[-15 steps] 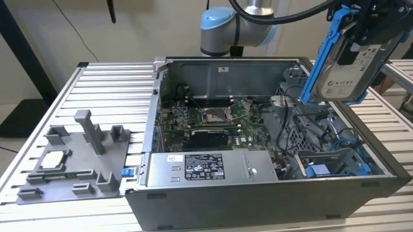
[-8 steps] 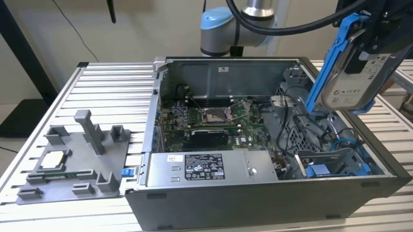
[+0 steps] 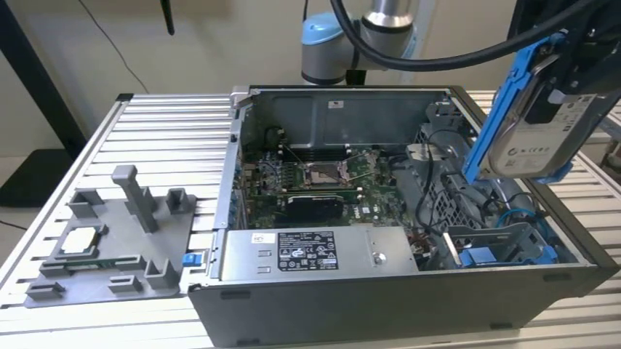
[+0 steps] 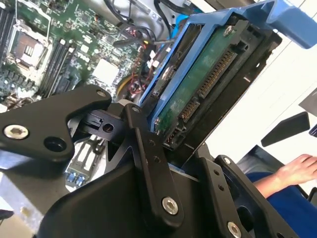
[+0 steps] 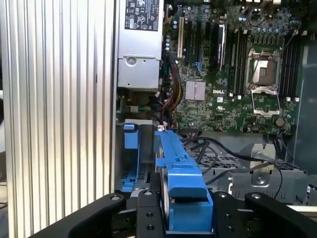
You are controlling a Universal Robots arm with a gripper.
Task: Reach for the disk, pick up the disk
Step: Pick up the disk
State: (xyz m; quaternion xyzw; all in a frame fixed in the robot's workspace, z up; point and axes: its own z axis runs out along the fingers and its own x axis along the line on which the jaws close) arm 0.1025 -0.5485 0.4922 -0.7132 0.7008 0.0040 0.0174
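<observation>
The disk (image 3: pixel 536 142), a silver hard drive with a white label in a blue plastic frame, hangs tilted on edge above the open computer case (image 3: pixel 388 305) at the exterior view's right. My gripper (image 3: pixel 565 76) is shut on its upper part. In the second wrist view the disk (image 4: pixel 200 82) shows its green circuit-board side and connectors, clamped in the black gripper (image 4: pixel 161 136). In the first wrist view the blue frame (image 5: pixel 179 173) sticks out from between the black fingers (image 5: pixel 148 210), with the case's inside beneath it.
The motherboard (image 3: pixel 310 182) and a power supply (image 3: pixel 310 251) lie in the case, with a blue bracket (image 3: pixel 485 256) fixed at its near right corner. A grey fixture (image 3: pixel 112 243) stands on the ribbed table (image 3: pixel 165 145). A person's hand (image 4: pixel 297 171) rests nearby.
</observation>
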